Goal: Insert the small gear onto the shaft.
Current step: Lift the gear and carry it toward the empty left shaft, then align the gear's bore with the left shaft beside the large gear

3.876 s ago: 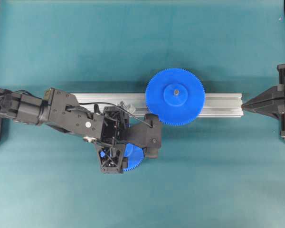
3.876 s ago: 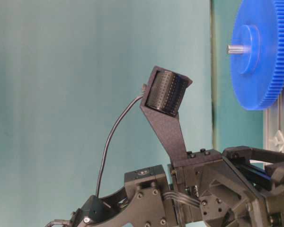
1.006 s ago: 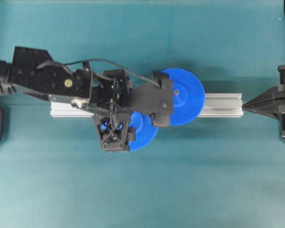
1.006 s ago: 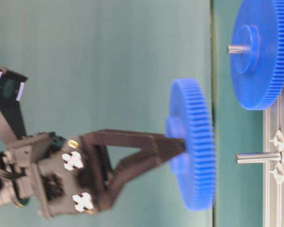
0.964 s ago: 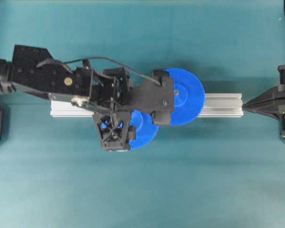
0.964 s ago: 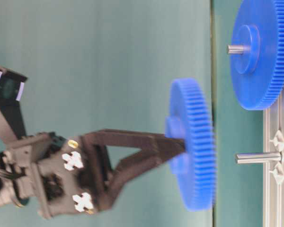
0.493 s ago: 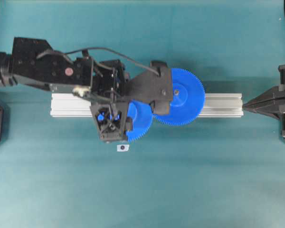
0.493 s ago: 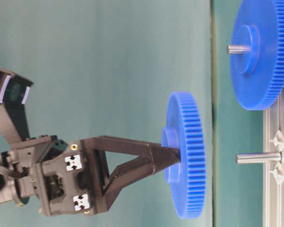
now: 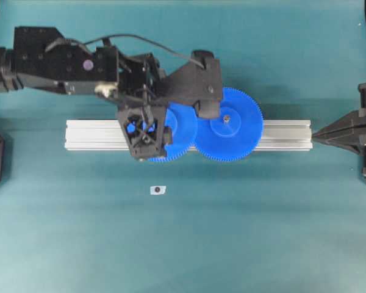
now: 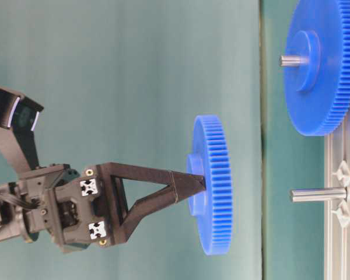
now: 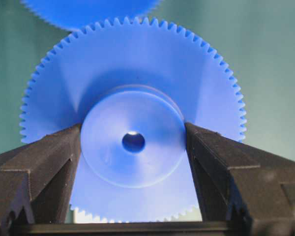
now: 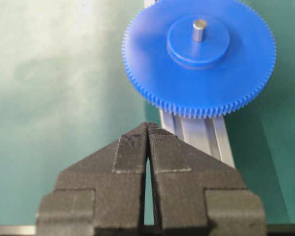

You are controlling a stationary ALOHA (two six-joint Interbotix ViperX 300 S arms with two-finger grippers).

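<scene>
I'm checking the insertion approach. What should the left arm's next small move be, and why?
Probably ease the small gear toward the shaft. The left gripper grips its hub, the bore looks roughly in line with the shaft, and a clear gap remains.

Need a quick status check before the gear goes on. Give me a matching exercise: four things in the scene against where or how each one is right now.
Things:
1. small gear
2. big gear
3. shaft
4. right gripper

States:
A. bare, sticking out of the rail
B. shut, holding nothing
C. already mounted on the rail
D. held by its hub in the left gripper

Pairs: 1-D, 2-C, 3-A, 4-B
</scene>
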